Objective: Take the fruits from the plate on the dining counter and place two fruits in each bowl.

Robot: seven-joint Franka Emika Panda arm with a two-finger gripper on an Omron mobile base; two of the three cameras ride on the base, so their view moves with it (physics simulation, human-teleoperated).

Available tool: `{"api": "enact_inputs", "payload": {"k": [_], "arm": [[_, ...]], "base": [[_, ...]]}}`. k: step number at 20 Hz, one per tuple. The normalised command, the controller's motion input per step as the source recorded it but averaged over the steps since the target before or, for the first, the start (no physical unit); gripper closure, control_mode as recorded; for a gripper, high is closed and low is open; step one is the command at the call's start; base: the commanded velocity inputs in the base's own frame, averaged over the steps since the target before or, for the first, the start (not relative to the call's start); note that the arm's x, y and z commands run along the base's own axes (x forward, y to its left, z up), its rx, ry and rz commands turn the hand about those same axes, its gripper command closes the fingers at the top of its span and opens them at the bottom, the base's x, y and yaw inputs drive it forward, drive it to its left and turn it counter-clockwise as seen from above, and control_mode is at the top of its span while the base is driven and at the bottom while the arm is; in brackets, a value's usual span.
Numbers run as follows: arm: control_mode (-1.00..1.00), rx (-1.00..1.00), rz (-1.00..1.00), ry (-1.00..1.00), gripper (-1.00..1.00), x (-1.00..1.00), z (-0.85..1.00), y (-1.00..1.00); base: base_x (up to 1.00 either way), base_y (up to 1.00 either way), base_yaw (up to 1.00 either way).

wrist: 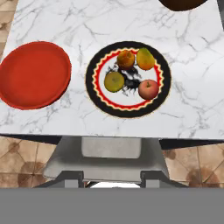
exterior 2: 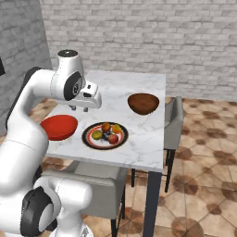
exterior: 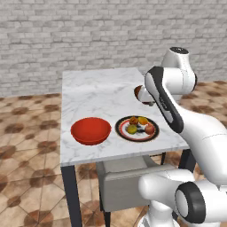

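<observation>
Fruits (wrist: 131, 74), four and small, sit on patterned black-rimmed plate (wrist: 96, 94); tool (exterior 2: 78, 109) state unclear

Fruits (wrist: 131, 76) on plate (wrist: 128, 109), between two bowls (wrist: 34, 74).

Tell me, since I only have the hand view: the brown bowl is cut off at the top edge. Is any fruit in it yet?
Observer: No. The right base view shows the whole brown bowl, with no fruit inside it.
Operator: Where is the gripper?
Observer: The gripper hangs above the chair at the dining counter's near edge, in front of the plate, touching nothing.
Operator: Any seat besides the chair at the near edge?
Observer: Yes, a second grey chair stands at the counter's side nearest the brown bowl.
</observation>
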Motion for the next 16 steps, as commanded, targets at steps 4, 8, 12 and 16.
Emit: {"api": "enact_inputs", "payload": {"k": [4, 8, 12, 16], "arm": [[-1.00, 0.00, 0.00, -0.01, -1.00, 0.05, -0.29, -0.13], [-1.00, 0.00, -0.01, 0.00, -1.00, 0.67, -0.55, -0.62], [-1.00, 0.00, -0.01, 0.00, -1.00, 0.89, -0.39, -0.58], [-1.00, 0.00, 0.00, 0.00, -1.00, 0.67, -0.29, -0.15]], "base": [[0.00, 0.00, 0.00], [0.00, 0.00, 0.00], [0.00, 0.00, 0.00], [0.00, 0.00, 0.00]]}}
